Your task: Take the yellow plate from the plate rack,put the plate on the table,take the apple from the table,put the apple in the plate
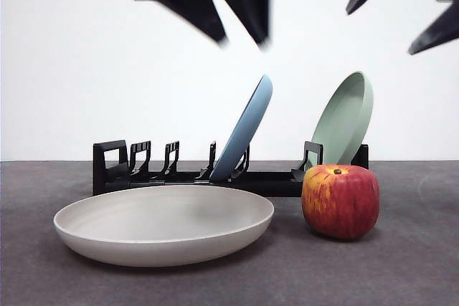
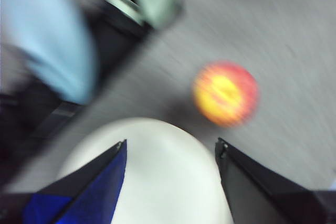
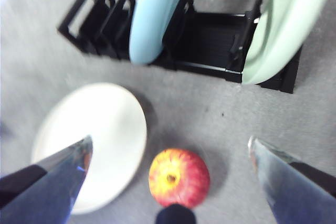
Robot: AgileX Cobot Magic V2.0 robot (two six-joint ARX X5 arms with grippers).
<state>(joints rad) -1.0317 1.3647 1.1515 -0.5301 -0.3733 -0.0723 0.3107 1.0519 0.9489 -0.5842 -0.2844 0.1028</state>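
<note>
A plain white wall backs the scene, and below it we see the dark grey speckled surface (image 1: 416, 263); on it, toward the far side, runs the plate rack (image 1: 215, 173), long, low and black, with a boxy loop at its left end. The rack holds two plates on edge: a light blue plate (image 1: 247, 130) leans in a slot near the middle, and a pale green plate (image 1: 346, 120) leans at the right end; the slots to the left of the blue one stand bare. The yellow plate (image 1: 165, 223) lies flat on the surface, near and left, just in front of the rack; we see nothing in it. The apple (image 1: 341, 201) stands on the surface just right of that plate and apart from it, in front of the green plate, stem dimple up.

Both grippers hang high above the things, touching none; the left gripper (image 2: 170, 148) is over the yellow plate, its jaws part open and bare, though its wrist view is blurred; the right gripper (image 3: 170, 148) is over the apple, jaws wide apart with nothing between them.
</note>
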